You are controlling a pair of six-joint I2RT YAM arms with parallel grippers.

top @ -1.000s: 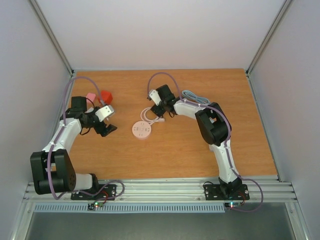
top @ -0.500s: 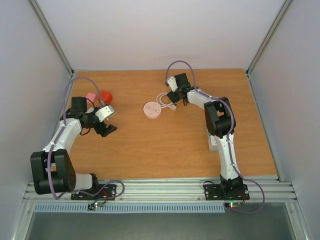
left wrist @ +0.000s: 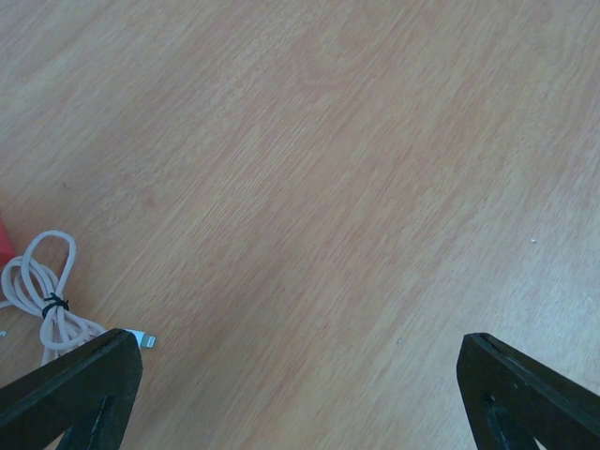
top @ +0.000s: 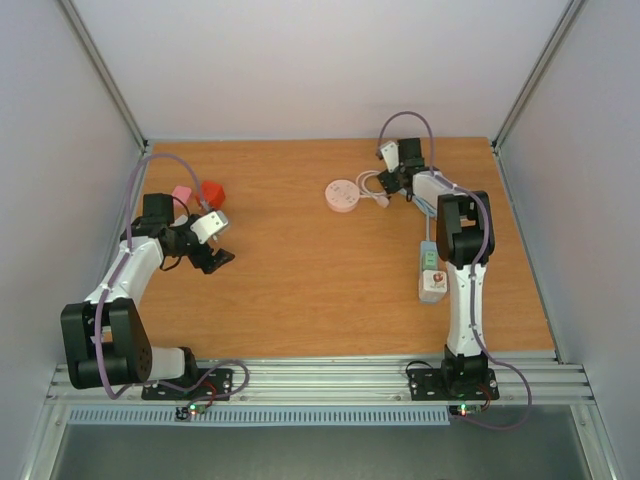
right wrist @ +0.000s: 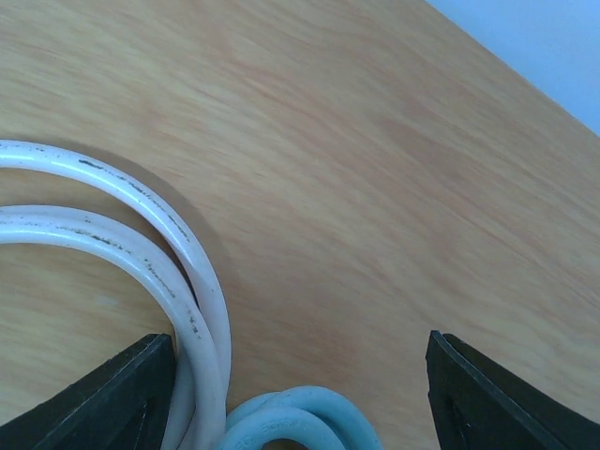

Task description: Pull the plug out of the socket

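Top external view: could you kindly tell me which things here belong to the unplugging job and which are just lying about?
Belong to the job:
- long white power strip
- round pink disc with its looped white cord
- right gripper, jaws apart over that cord

Just lying about:
- red blocky object
- small pink object

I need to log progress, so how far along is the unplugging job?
Done, apparently: the round pink unit and its white cord lie at the far side, apart from the power strip, with only a light blue lead seen entering it. In hand: the right gripper straddles that cord, jaws apart. Remaining: confirm separation and withdraw. The left gripper hangs open, idle.
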